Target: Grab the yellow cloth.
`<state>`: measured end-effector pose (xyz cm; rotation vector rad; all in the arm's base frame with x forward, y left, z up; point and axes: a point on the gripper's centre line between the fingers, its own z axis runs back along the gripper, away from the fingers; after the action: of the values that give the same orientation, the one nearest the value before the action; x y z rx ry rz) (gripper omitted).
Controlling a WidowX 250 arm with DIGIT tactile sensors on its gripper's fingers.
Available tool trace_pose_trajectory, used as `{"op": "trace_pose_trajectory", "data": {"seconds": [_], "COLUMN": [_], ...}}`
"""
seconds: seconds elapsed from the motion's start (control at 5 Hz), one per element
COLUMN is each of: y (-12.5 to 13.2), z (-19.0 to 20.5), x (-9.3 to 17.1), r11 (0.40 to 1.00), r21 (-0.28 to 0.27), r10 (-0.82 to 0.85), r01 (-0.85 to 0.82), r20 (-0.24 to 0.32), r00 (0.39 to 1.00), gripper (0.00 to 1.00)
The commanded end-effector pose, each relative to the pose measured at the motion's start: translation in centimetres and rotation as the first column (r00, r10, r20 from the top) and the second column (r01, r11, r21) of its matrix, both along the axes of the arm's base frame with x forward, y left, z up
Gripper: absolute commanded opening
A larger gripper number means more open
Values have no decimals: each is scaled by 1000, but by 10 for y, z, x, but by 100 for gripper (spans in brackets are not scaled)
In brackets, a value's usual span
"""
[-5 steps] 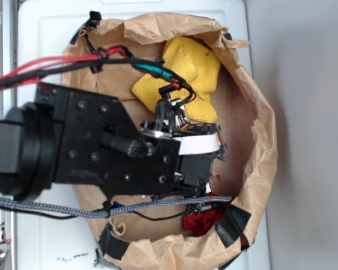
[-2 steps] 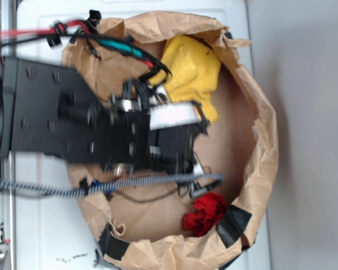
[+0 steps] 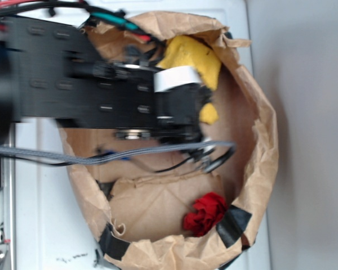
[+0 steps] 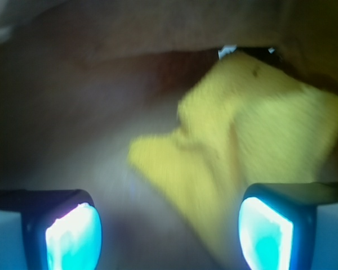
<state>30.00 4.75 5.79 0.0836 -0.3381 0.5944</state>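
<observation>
So the gripper [image 4: 169, 225] hangs with its jaws spread wide over the yellow cloth [image 3: 187, 56], bunched against the paper bag's [image 3: 259, 140] far wall, probably lining up to pinch a fold.

I see the yellow cloth [image 4: 253, 129] ahead of my fingers [image 4: 267, 233] as soft, matt terry; the fingers themselves look like glossy plastic, the paper bag [image 3: 259, 146] crinkled and dull brown, with black tape [image 3: 232, 224] faintly shiny

A bright yellow cloth [image 3: 191, 56] and a small red cloth [image 3: 205, 212] lie in a brown paper bag [image 3: 259, 146] patched with black tape [image 3: 232, 224]; the arm [image 3: 101, 84] is black.
</observation>
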Motion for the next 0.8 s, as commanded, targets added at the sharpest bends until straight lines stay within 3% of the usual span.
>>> {"op": "trace_pose_trajectory", "data": {"seconds": [0.0,0.2,0.6], "y": [19,17,4], "z": [-16,-14,42], "x": [43,46,29], "r11": [992,995,996], "r21": [101,85,-60], "r10": [70,45,-67], "r01": [-77,-50,70], "r20": [72,67,53], "r00": [995,997,996], "gripper": [100,0,0]}}
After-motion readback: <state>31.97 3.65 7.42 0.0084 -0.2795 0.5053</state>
